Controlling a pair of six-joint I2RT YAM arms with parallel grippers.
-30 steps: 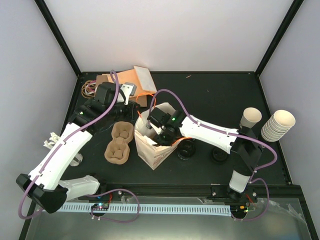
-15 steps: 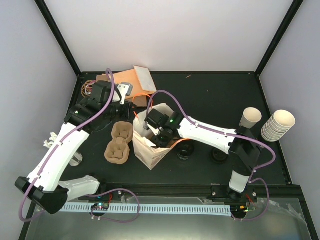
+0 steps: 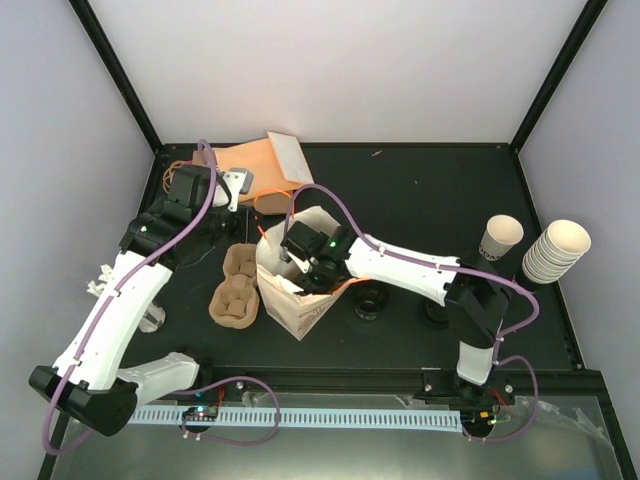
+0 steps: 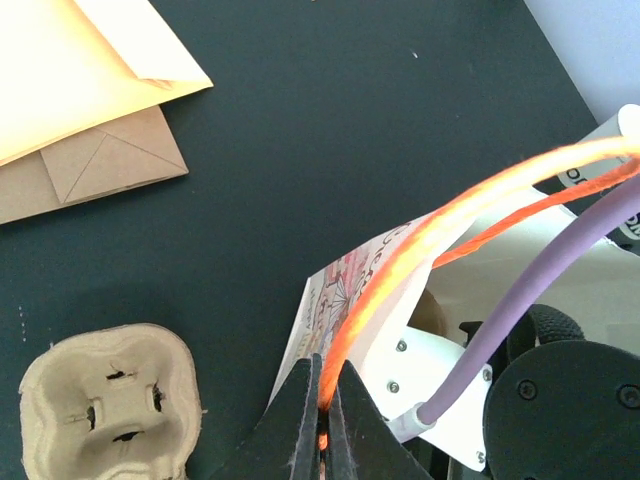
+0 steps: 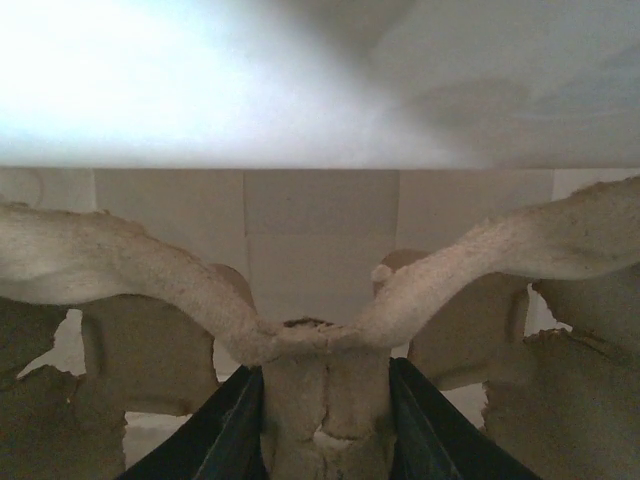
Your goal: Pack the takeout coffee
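Two grippers meet at a white paper bag [image 3: 292,306] near the centre of the black table [image 3: 430,190], which is enclosed by white walls [image 3: 350,70] and black frame posts [image 3: 113,70]. The left gripper [image 4: 322,410] is pinched narrow on the bag's orange handle [image 4: 352,318]. The right gripper [image 5: 325,400], inside the bag, clamps a pulp carrier [image 5: 320,345]. The takeout coffee [image 3: 500,238] stands at 3 o'clock, near the cup stack [image 3: 556,252].

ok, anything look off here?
Nothing spilled or torn. The paper bag looks skewed, its orange handle pinched taut by the left hand. The right hand is inside it, gripping a cardboard cup tray. The coffee cup stands outside, far right.
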